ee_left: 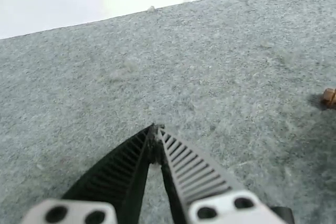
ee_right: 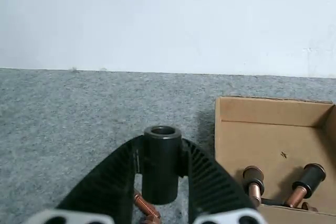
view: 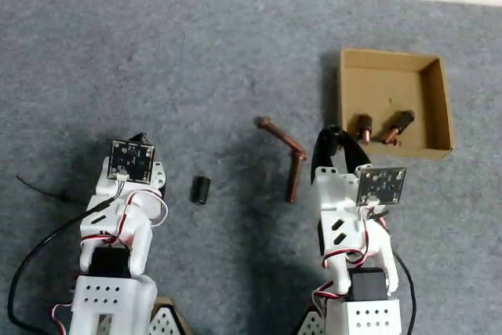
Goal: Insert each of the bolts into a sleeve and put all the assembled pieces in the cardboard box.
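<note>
Where grey felt covers the bench [view: 196, 60] and a white wall [ee_right: 157, 19] closes the room behind, the right fingers [ee_right: 210, 177] pinch a black sleeve [ee_right: 160, 166], just beside the cardboard box [view: 435, 92] holding two assembled pieces [view: 365, 127]; two copper bolts [view: 281, 135] lie between the arms; left fingers [ee_left: 184, 163] pressed together, a second sleeve [view: 201, 189] lying near them.

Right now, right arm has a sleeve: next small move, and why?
Probably open the left gripper and head for one of the two loose bolts. The right gripper holds a sleeve upright, bore empty, while the left is shut on nothing, so it looks free to fetch.
</note>
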Tool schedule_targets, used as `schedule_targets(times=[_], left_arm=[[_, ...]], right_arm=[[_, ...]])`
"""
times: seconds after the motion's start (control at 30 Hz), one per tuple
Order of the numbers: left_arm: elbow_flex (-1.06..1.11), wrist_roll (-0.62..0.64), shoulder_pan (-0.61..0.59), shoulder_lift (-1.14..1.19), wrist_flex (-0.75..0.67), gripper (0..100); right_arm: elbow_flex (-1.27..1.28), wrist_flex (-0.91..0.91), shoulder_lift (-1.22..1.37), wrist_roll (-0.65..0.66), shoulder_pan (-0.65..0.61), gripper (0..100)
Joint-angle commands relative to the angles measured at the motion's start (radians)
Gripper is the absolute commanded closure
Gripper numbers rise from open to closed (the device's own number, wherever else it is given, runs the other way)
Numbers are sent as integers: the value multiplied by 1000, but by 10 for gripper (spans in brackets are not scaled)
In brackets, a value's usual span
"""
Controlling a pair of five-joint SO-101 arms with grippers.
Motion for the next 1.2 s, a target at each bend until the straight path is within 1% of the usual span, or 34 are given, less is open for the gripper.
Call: schedule_targets(times=[0.0,0.13,0.2,0.3,0.4,0.6,0.67,0.73,0.83,0.9,1.07,1.17], left_arm=[[-36,0,13,-2,-18,989],[-93,18,8,1,80,989],[-96,48,8,12,80,989],[-130,48,8,104,77,989],[-206,49,12,289,77,989],[-443,48,15,796,61,989],[-518,48,47,917,64,989],[-572,46,97,992,114,989],[-613,46,176,1023,181,989],[-611,44,203,1023,187,989],[-624,49,216,1023,186,989],[-727,54,246,1029,193,970]], right_arm=[[143,4,-16,9,7,992],[143,4,-16,9,5,992],[143,4,-16,9,5,991],[143,4,-16,9,5,991],[143,2,-16,11,5,991],[143,4,-15,11,7,991],[143,5,-15,11,7,991],[143,5,-15,11,7,991],[143,4,-15,11,7,991],[143,4,-15,11,7,991],[143,2,-15,11,7,991],[143,4,-15,11,7,991]])
